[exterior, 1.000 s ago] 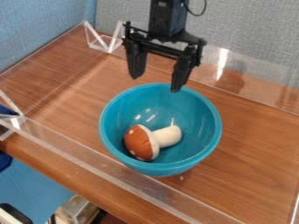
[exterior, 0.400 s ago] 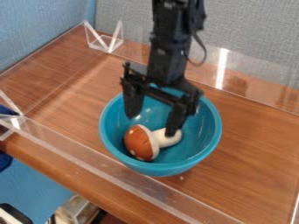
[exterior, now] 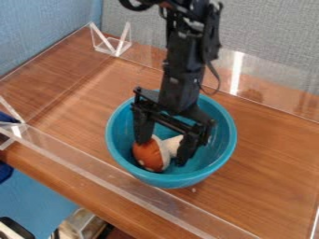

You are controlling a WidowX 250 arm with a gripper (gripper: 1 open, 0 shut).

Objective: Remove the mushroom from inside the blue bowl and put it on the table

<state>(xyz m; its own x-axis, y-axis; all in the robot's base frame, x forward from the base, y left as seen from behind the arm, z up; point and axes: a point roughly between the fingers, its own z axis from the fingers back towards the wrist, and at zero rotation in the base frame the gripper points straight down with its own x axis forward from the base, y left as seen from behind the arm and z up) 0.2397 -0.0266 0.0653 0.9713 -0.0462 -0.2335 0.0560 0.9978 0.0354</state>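
Note:
The blue bowl [exterior: 214,157] sits on the reddish-brown table [exterior: 75,89] near its front edge. Inside it lies the mushroom [exterior: 155,154], on its side, orange-brown cap toward the left and cream stem toward the right, partly hidden by the fingers. My black gripper [exterior: 166,147] reaches down into the bowl from above with its jaws open. One finger [exterior: 141,133] stands at the back of the cap and the other [exterior: 193,149] in front of the stem, so the mushroom lies between them. I cannot tell whether the fingers touch it.
Low clear acrylic walls [exterior: 112,191] edge the table at the front, the left and the back. A small clear triangular stand [exterior: 116,41] rests at the back left corner. Bare wood surrounds the bowl on its left and right.
The gripper has come down and toward the front, from above the bowl's far rim into the bowl, and now straddles the mushroom. Its jaws stayed open. The mushroom and bowl have not moved.

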